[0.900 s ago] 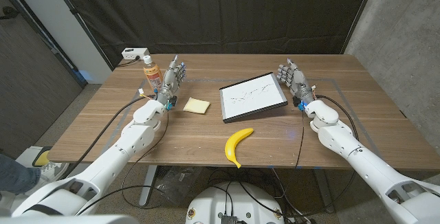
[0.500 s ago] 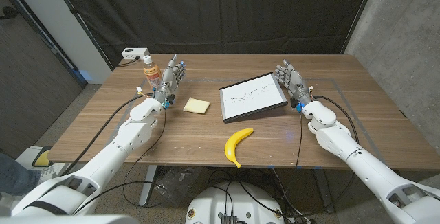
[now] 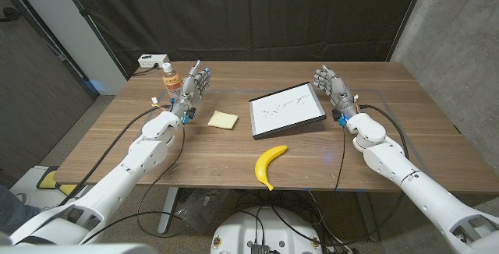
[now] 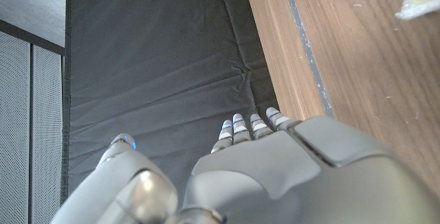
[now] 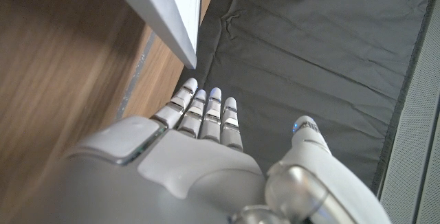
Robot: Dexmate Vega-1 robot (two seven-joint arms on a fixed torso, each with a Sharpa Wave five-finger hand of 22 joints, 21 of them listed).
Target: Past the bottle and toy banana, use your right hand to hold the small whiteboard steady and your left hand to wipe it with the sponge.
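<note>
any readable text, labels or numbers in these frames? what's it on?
None readable.
Bottle: label too small and blurred to read.
Small whiteboard: faint marker scribbles, no legible words.
White power strip at the table's far edge: no legible marking.

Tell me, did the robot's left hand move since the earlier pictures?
Yes. The left hand slid a bit away from the sponge, closer to the bottle.

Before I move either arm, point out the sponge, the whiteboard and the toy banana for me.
sponge (image 3: 223, 119), head view, middle of its yellow top face.
whiteboard (image 3: 287, 108), head view, middle of its white writing surface.
toy banana (image 3: 268, 164), head view, middle of its curved body.
</note>
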